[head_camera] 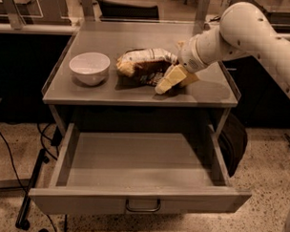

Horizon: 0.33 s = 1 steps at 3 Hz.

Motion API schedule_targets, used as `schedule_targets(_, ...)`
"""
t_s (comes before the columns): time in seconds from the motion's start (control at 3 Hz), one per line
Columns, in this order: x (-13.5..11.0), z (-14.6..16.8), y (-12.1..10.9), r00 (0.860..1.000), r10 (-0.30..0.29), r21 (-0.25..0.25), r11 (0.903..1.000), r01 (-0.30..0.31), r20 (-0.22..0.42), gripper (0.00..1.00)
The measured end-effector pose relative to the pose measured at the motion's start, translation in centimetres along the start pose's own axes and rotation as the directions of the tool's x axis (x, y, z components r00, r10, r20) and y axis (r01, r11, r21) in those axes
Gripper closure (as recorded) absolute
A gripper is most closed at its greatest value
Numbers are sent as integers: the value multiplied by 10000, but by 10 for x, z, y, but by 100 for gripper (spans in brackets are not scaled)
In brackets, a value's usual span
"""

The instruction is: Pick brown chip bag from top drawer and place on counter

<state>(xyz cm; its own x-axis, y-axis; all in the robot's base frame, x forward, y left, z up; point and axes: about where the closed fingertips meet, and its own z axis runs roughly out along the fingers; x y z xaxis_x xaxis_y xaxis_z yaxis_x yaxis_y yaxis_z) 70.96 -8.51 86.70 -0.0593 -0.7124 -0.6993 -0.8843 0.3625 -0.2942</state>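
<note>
Honestly, the gripper [174, 80] just right of the brown chip bag [142, 65] was open, not clamped, so backing away shouldn't have dragged it off the counter [208, 93].

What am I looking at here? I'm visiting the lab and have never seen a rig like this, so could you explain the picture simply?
The white limb on the right is a robot arm. At its tip is the gripper, its grasping part, down at the right end of the brown chip bag. The bag lies on the counter, the flat grey cabinet top, with a white bowl beside it. Below, the top drawer is pulled open. There is one picture, from a camera looking down at the cabinet's front. The gripper is open and does not hold the bag.
</note>
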Motion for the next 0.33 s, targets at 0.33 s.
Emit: schedule_targets(0.33, 0, 0, 0, 10000, 0, 0, 10000, 0, 0, 0)
